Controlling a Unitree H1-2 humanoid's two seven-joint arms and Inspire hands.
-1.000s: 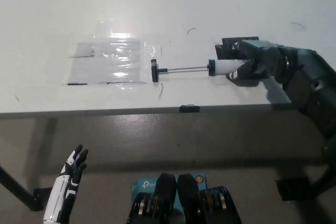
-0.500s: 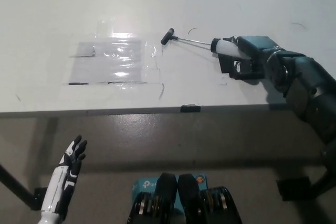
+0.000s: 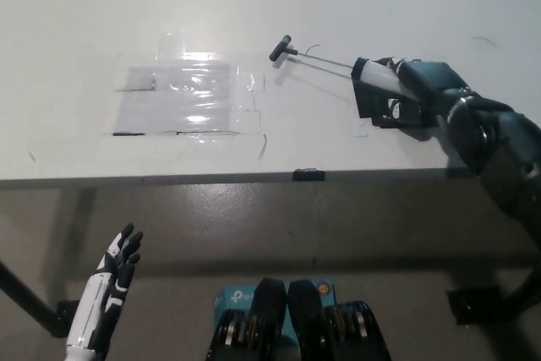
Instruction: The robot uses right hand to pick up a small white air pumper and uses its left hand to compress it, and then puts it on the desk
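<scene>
The bench (image 3: 76,124) fills the upper part of my view, pale and bare apart from a sheet of clear plastic film (image 3: 182,99) taped flat on its left half and a black patch under my right hand. My black right arm comes in from the right over the bench top, and my right hand (image 3: 406,95) is wrapped around the white barrel of the air pumper (image 3: 376,78). My fingers are closed on it, so the barrel is mostly hidden. The thin rod runs out to the left and slightly away from me, fully extended, and ends in the small black T-handle (image 3: 281,48), which hangs over the bench just beyond the film's far right corner. I cannot tell whether the handle touches the bench.

My white left hand (image 3: 114,272) is low at the lower left, below the bench edge, well apart from the pumper, fingers spread and holding nothing.

The step in hand, as I judge it, is presenting the pumper for the squeeze. To do it well I should keep a firm hold on the barrel and keep the rod pointing toward my left side. Then my left hand can come up, meet the T-handle square on and push straight along the rod, not across it, or the thin rod may bend or the barrel twist in my hold.
</scene>
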